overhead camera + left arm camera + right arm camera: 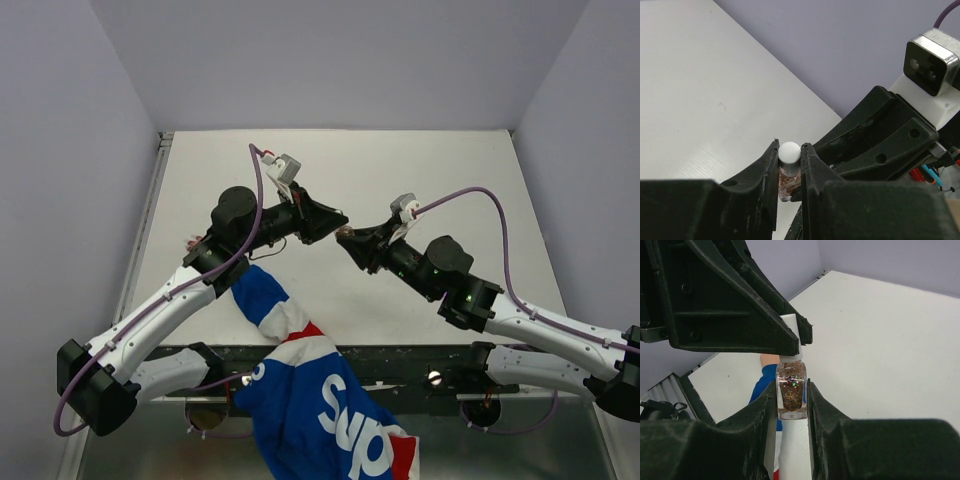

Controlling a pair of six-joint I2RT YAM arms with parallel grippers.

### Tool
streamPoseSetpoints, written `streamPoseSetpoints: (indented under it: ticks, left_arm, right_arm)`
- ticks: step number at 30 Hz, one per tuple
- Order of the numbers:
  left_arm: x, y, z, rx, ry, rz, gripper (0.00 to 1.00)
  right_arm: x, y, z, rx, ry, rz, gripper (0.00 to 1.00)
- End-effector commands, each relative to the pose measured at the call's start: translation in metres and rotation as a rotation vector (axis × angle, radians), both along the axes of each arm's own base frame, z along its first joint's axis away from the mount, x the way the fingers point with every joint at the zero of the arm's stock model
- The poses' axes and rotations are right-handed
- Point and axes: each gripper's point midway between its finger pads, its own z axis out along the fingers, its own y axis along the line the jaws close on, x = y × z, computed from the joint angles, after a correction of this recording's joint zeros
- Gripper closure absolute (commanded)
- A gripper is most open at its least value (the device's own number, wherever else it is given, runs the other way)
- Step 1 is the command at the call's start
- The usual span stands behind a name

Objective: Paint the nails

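Observation:
A small clear polish bottle full of brownish glitter is held above the table, with my right gripper shut on its glass body. My left gripper comes from the opposite side and is shut on the bottle's round white cap. In the top view the two grippers, left and right, meet tip to tip at mid-table. A person's arm in a blue, white and red sleeve reaches in under my left arm. A bit of skin shows past the bottle. The nails are hidden.
The sleeved arm crosses the near table edge between the two arm bases. Purple cables loop above both wrists. Pale walls close the table on three sides.

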Motion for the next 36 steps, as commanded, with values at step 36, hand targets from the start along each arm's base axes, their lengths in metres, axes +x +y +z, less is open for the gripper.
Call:
streamPoseSetpoints:
  ticks: [36]
  left_arm:
    - [-0.084, -0.004, -0.004, 0.146, -0.118, -0.489, 1.0]
  right_arm:
    - [-0.068, 0.008, 0.066, 0.062, -0.111, 0.363, 0.99]
